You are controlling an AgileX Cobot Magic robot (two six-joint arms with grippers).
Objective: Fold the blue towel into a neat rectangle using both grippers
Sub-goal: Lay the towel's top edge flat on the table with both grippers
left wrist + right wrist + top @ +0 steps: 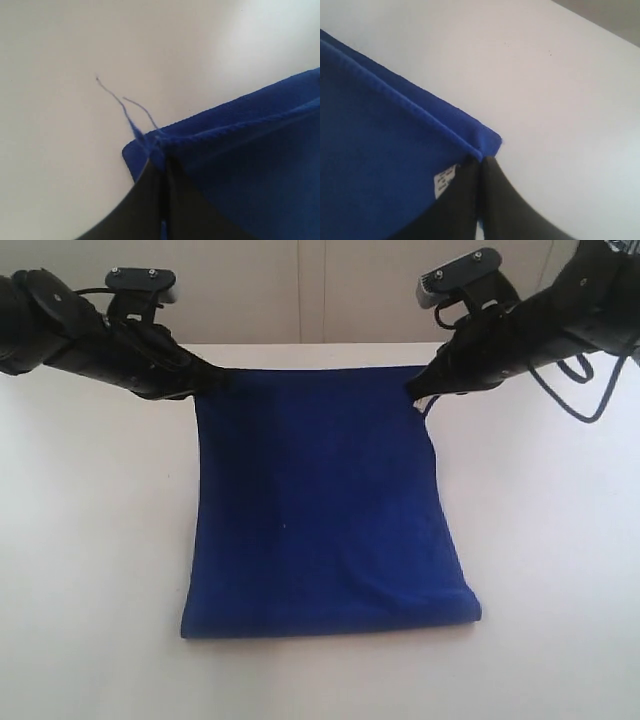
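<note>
1. Towel (320, 510) lying only partly on the table (90, 540), mid-scene, roughly square in outline. Far edge held up in the air, stretched straight between the two grippers, near edge rounded and thick.
2. Left gripper (215, 380) pinched shut on the far left corner. No gap between the fingers in the left wrist view, cloth nipped right at the tips, two loose threads (120, 105) trailing from that corner over bare table.
3. Right gripper (415, 392) likewise closed tight on the far right corner, just beside the small white tag (445, 181).
4. Two hemmed edges stacked one on the other at each held corner, as seen in both wrist views. Taken with the rounded near edge, reads as one fold done: cloth doubled over, fold line nearest the exterior camera, free ends meeting at the far side.
5. Cannot tell whether each grip takes one layer or both.
6. Not yet neat. Right side bowed outward, near right corner poking past the line of the far one, faint creases across the right half. Left side straighter.
7. Left to do, by this reading: settle the held edge squarely on the layer below, let go, then probably one more fold or some straightening to reach a tidy rectangle.
8. Overall judged about halfway along.
</note>
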